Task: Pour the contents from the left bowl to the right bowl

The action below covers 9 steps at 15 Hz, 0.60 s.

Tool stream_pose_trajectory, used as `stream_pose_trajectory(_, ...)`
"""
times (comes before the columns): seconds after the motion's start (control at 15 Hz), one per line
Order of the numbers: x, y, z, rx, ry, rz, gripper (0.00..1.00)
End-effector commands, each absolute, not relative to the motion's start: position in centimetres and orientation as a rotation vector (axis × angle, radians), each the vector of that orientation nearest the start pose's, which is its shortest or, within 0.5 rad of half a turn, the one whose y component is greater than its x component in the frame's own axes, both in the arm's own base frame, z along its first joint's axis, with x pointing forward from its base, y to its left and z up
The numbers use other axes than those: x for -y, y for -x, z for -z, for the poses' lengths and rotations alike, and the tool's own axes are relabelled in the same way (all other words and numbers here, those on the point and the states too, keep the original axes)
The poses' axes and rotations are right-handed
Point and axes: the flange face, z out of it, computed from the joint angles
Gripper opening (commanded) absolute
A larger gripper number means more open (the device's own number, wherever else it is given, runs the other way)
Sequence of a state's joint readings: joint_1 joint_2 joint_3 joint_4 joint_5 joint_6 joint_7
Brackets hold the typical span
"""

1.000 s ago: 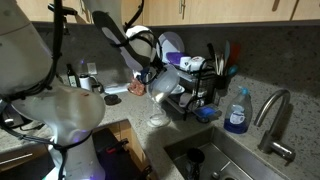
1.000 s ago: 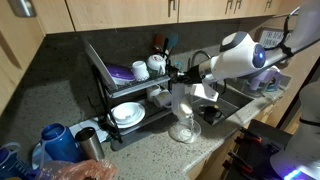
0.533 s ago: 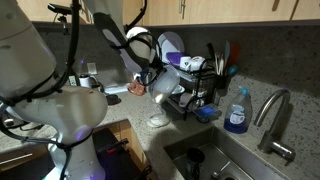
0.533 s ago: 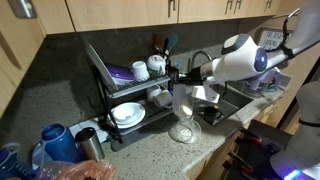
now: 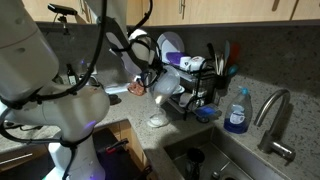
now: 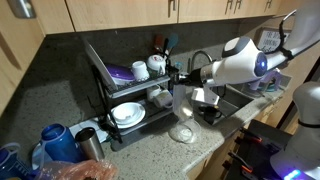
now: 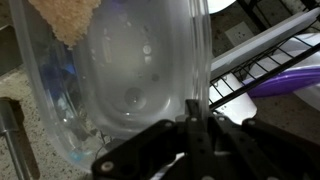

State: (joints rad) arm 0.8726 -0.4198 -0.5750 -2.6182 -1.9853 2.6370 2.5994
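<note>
My gripper (image 7: 196,112) is shut on the rim of a clear plastic bowl (image 7: 120,70) and holds it tipped on its side. A brownish lump (image 7: 68,18) lies inside the bowl at its upper edge in the wrist view. In both exterior views the held bowl (image 5: 165,86) (image 6: 184,100) hangs just above a second clear bowl (image 5: 158,121) (image 6: 183,132) that stands on the speckled counter (image 6: 150,160). The gripper (image 5: 151,80) (image 6: 197,84) sits at the held bowl's upper side.
A black dish rack (image 6: 125,95) with white plates, a purple bowl and cups stands right behind the bowls. A sink (image 5: 215,160), a faucet (image 5: 275,115) and a blue soap bottle (image 5: 237,112) lie to one side. A blue jug (image 6: 60,143) and a cup stand at the counter's end.
The arm has barely moved and the held bowl is still tipped as before over the lower bowl. The grip on the rim is unchanged.
</note>
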Motion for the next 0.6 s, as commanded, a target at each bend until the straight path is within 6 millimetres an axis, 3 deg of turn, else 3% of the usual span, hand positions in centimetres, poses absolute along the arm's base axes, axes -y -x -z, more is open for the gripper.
stream_pose_trajectory(0.0,-14.8,-37.9,-38.8,-0.765,2.363,1.469,0.01)
stream_pose_trajectory(0.53,-14.9,-37.5,-37.2,-0.754,2.346,1.513,0.01)
